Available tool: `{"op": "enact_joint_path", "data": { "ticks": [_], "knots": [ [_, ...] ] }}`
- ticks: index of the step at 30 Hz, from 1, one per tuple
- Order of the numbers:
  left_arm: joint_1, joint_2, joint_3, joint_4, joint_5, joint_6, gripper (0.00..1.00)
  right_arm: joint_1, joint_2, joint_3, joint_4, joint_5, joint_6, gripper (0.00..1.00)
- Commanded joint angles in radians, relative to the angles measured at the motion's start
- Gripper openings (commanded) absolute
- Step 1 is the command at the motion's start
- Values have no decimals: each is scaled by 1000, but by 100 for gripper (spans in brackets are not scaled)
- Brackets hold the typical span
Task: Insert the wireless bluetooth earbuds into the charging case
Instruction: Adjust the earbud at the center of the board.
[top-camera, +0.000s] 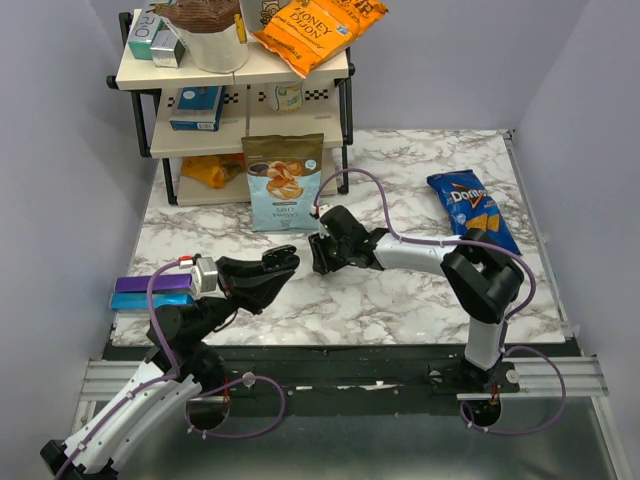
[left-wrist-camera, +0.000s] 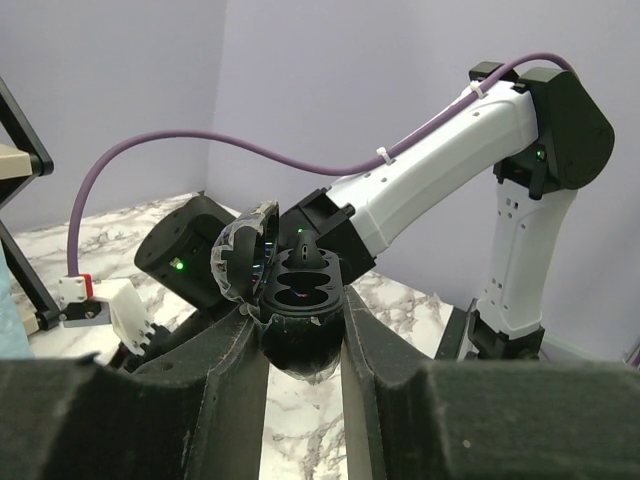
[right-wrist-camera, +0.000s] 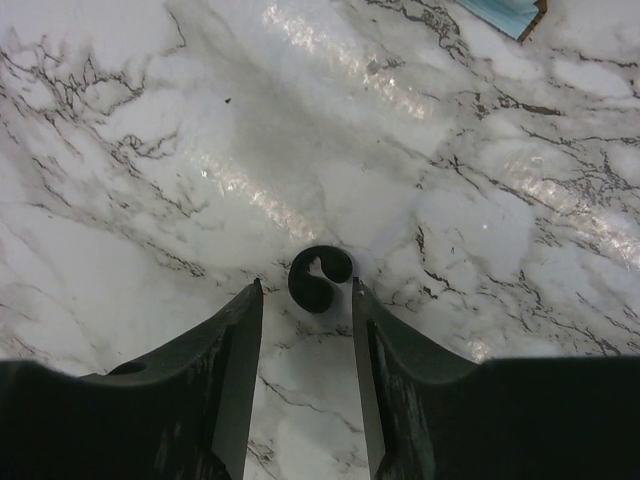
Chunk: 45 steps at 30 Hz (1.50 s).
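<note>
My left gripper (left-wrist-camera: 305, 335) is shut on the black oval charging case (left-wrist-camera: 300, 305) and holds it off the table with its lid (left-wrist-camera: 243, 258) open. Two wells face up. A dark rounded lump sits at the case's far end; I cannot tell if it is a bud. One tiny black earbud (right-wrist-camera: 319, 279) lies on the marble, just ahead of and between the fingertips of my open right gripper (right-wrist-camera: 306, 285). In the top view the left gripper (top-camera: 284, 262) and the right gripper (top-camera: 321, 254) are close together at the table's middle. The second earbud is not clearly in view.
A light blue snack bag (top-camera: 284, 182) stands just behind the grippers. A blue Doritos bag (top-camera: 470, 210) lies at the right. A shelf rack (top-camera: 240, 100) with snacks fills the back left. A purple and blue box (top-camera: 152, 292) lies at the left edge.
</note>
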Motion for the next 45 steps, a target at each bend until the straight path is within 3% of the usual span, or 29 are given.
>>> {"op": "enact_joint_path", "data": {
  "ticks": [1, 29, 45],
  "knots": [
    [-6, -7, -8, 30, 18, -11, 0, -8, -50, -35, 65, -71, -20, 50],
    [-6, -11, -8, 18, 18, -19, 0, 12, 54, 43, 53, -106, 27, 52],
    [-6, -4, -10, 29, 18, -22, 0, 9, 35, -4, 3, 30, 27, 52]
  ]
}}
